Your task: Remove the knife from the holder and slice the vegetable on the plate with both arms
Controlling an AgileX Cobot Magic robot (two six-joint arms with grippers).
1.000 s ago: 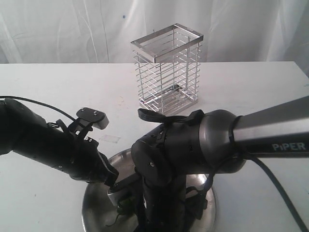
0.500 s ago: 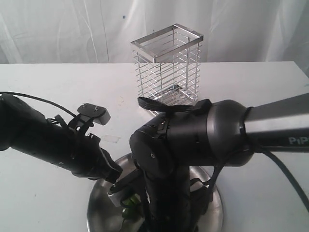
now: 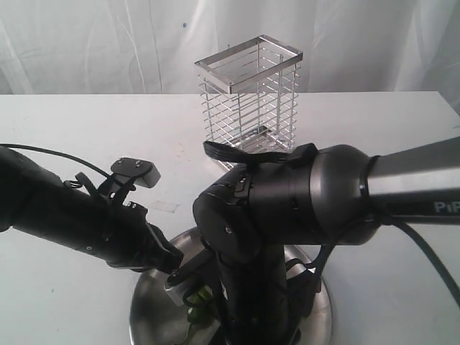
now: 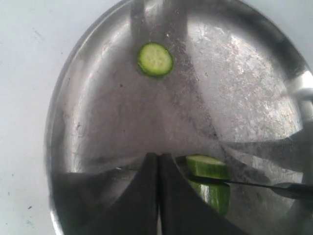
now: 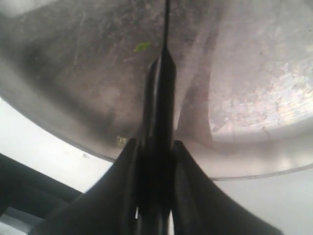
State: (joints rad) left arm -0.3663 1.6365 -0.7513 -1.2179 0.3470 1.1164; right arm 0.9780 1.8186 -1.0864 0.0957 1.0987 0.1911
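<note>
- White table (image 3: 72,122) before a pale curtain (image 3: 86,43); one tall wire holder (image 3: 249,100) stands upright at the far centre.
- One steel plate (image 3: 147,316) lies near, at the middle, partly hidden under two arms: the left arm (image 3: 65,215) and the right arm (image 3: 287,208).
- One knife (image 5: 164,88) is clamped by its handle in the right gripper (image 5: 155,144), with the blade reaching out over the plate.
- One vegetable (image 4: 208,169) chunk lies on the plate, and the thin blade runs across it.
- One round slice (image 4: 155,59) lies flat on the plate, well apart from the chunk.
- Left gripper (image 4: 159,159) has its jaws pressed together on nothing, with the tips just beside the chunk; whether they touch it I cannot tell.
</note>
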